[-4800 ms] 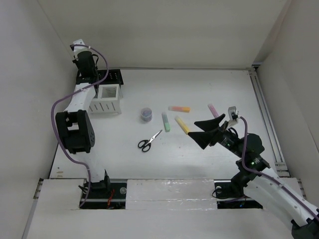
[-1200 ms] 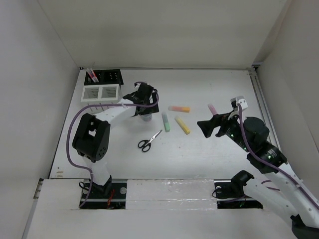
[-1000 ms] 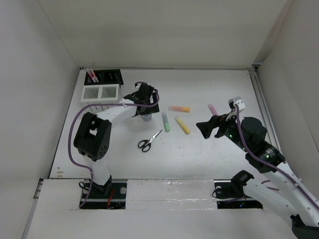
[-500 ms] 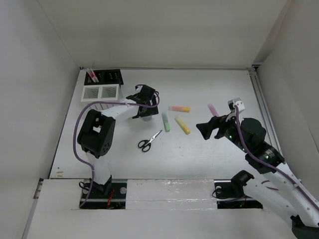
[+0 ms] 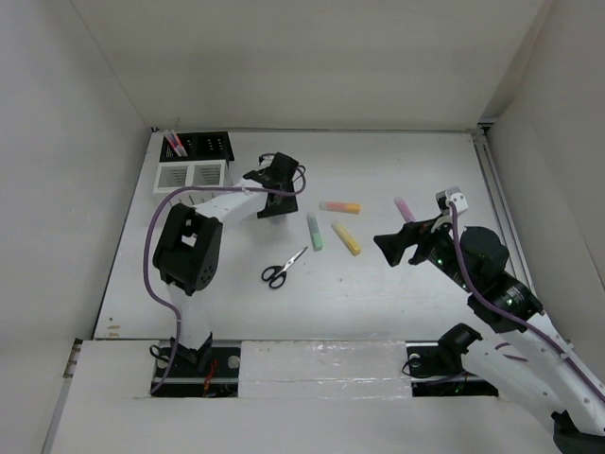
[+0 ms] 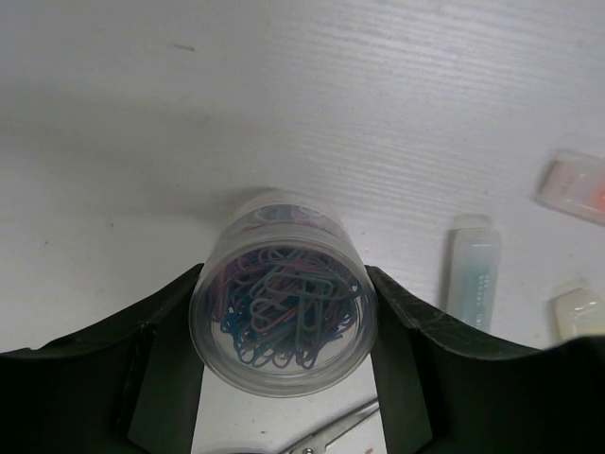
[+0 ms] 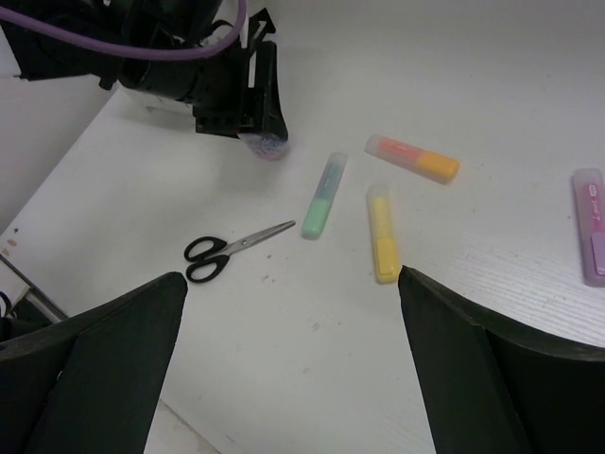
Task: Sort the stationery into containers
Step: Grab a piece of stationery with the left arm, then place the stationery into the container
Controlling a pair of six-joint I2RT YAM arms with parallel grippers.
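Tub [image 6: 282,317] pinched in left end effector [image 6: 284,331], markers [image 6: 471,279] lying apart, right end effector [image 7: 291,279] wide

High rear overview, two downward wrist views; scissors [image 5: 286,265] common.

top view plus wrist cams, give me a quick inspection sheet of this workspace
surface: white table, a few small dark specks near the scissors
job's things: tub of paper clips between the left fingers; green marker, yellow marker, orange marker, pink marker and the scissors lie loose; white organizer and black mesh holder far left, pens at the holder's left end
clutter: nothing seen
grippers: left gripper closed on the tub; right gripper open, holding nothing
cables: purple cable along each arm
surroundings: white walls on three sides
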